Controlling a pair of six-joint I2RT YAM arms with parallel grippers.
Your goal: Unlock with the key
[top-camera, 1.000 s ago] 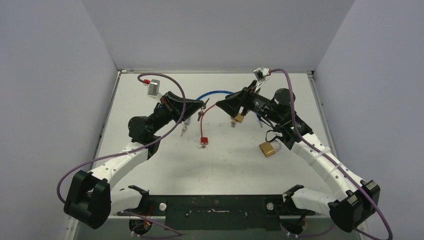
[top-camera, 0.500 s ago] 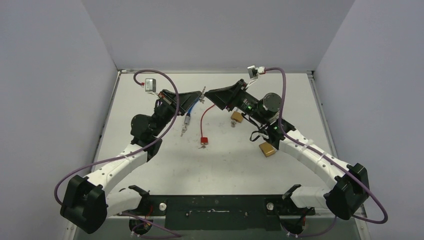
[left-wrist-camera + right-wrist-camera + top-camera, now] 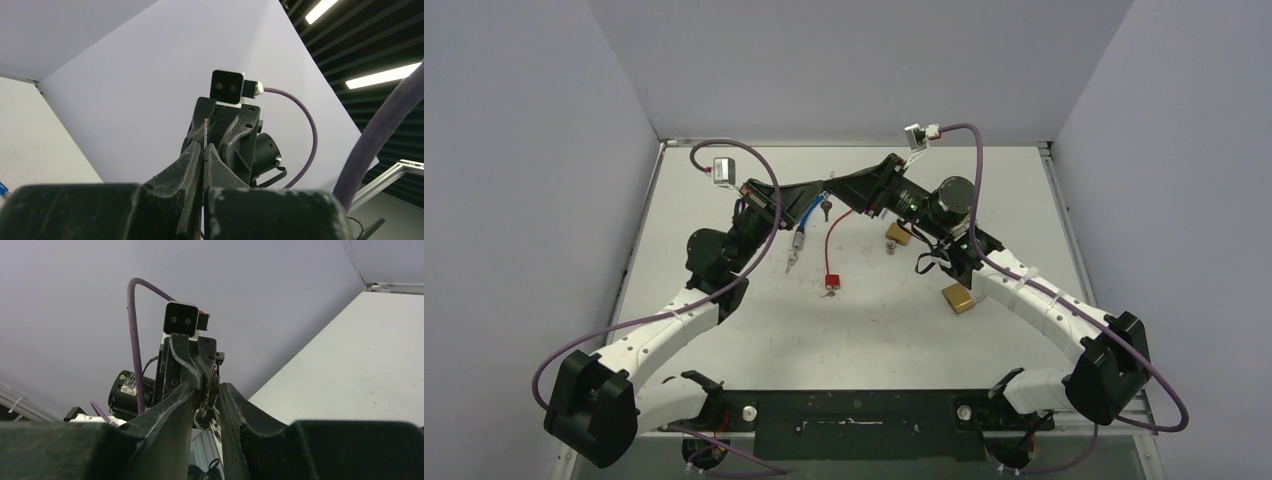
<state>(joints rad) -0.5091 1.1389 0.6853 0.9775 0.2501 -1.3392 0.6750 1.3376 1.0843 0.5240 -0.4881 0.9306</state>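
Note:
My left gripper [image 3: 817,188] is raised over the far middle of the table, shut on a thin key [image 3: 205,131] whose blade sticks out edge-on past its fingertips. From the key hang a ring [image 3: 206,416] and a spare key [image 3: 826,209]; the blue cable lock [image 3: 805,217] lies on the table. My right gripper [image 3: 840,190] faces the left one tip to tip. Its jaws have narrowed around the key [image 3: 212,379], and the ring touches both fingers.
A red cable lock [image 3: 832,281] lies on the table below the grippers. One brass padlock [image 3: 898,233] sits under the right arm and another [image 3: 958,297] beside its forearm. White walls enclose the table [image 3: 724,330] on three sides.
The right gripper swung left to meet the left gripper and its jaws narrowed around the key and ring. The left gripper turned with the key, then held still.

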